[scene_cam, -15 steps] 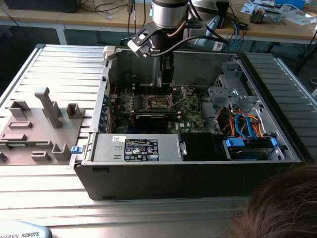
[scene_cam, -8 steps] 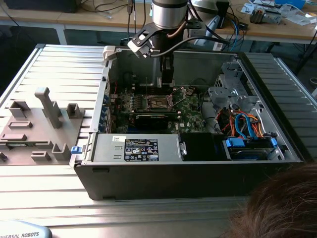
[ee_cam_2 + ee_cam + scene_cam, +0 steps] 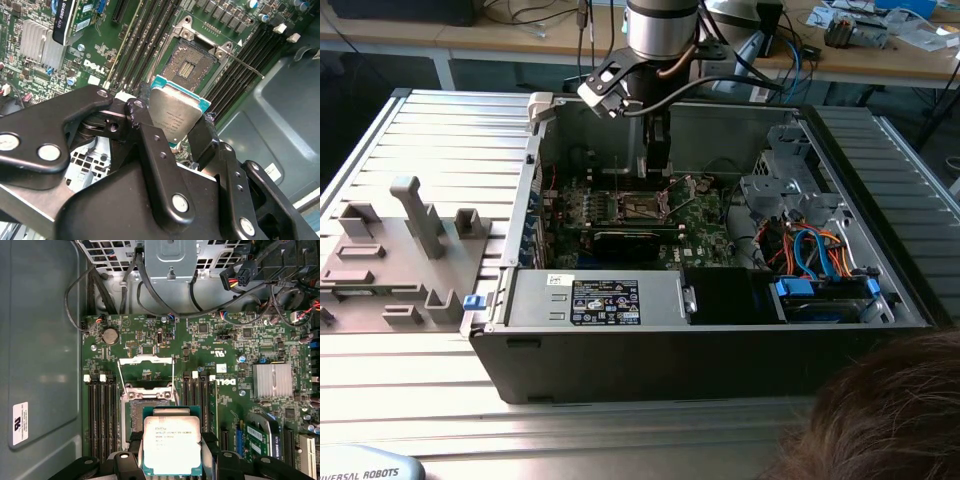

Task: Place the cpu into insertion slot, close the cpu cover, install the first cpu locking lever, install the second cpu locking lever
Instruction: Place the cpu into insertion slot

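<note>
My gripper [image 3: 171, 452] is shut on the cpu [image 3: 171, 445], a flat square chip with a silver top and teal edge, pinched by two opposite sides between black fingers [image 3: 145, 125]. The chip hangs tilted just above the green motherboard [image 3: 230, 355], partly over the insertion slot [image 3: 131, 412], whose dark pin field [image 3: 189, 62] lies bare. The cpu cover [image 3: 146, 360] is swung open past the slot's far side. A thin locking lever [image 3: 245, 64] sticks out beside the socket. In the exterior view the gripper [image 3: 658, 160] reaches down into the open computer case above the slot [image 3: 642, 208].
Black memory slots [image 3: 102, 415] flank the socket on both sides. A black graphics card [image 3: 625, 240] and a finned heatsink [image 3: 272, 380] lie nearby. The drive cage and cables [image 3: 810, 250] fill the case's right end. Grey fixtures [image 3: 415, 225] stand left; a person's head [image 3: 880, 410] is at the lower right.
</note>
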Action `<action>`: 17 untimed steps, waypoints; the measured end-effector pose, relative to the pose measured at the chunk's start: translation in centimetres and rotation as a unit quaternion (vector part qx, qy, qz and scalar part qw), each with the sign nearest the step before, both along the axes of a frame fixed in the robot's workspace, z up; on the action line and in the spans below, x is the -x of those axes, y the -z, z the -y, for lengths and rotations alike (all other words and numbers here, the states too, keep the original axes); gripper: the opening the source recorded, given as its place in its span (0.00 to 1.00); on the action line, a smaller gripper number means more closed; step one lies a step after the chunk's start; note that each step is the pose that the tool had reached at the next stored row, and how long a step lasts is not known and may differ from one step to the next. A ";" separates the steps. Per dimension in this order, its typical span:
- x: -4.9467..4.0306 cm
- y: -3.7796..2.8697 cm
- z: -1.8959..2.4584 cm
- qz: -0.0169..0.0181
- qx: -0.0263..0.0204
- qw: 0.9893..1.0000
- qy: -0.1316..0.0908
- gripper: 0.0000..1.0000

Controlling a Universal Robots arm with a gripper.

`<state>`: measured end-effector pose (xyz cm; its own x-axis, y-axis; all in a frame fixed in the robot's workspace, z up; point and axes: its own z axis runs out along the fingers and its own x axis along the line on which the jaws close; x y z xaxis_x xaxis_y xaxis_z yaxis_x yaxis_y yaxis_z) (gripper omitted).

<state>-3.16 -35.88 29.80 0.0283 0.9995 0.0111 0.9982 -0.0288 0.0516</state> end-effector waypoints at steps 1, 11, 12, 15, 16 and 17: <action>0.00 0.02 0.00 0.000 0.000 1.000 0.000 0.54; 0.00 0.19 0.00 0.000 0.000 1.000 0.000 0.54; 0.00 0.21 0.00 0.000 0.000 1.000 0.000 0.54; 0.00 0.24 0.00 0.000 0.000 1.000 0.000 0.54; 0.00 0.26 0.00 0.000 0.000 1.000 0.000 0.54; 0.00 0.28 0.00 0.000 0.000 1.000 0.000 0.54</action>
<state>-3.17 -35.88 29.53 0.0283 0.9995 0.0111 0.9982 -0.0289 0.0516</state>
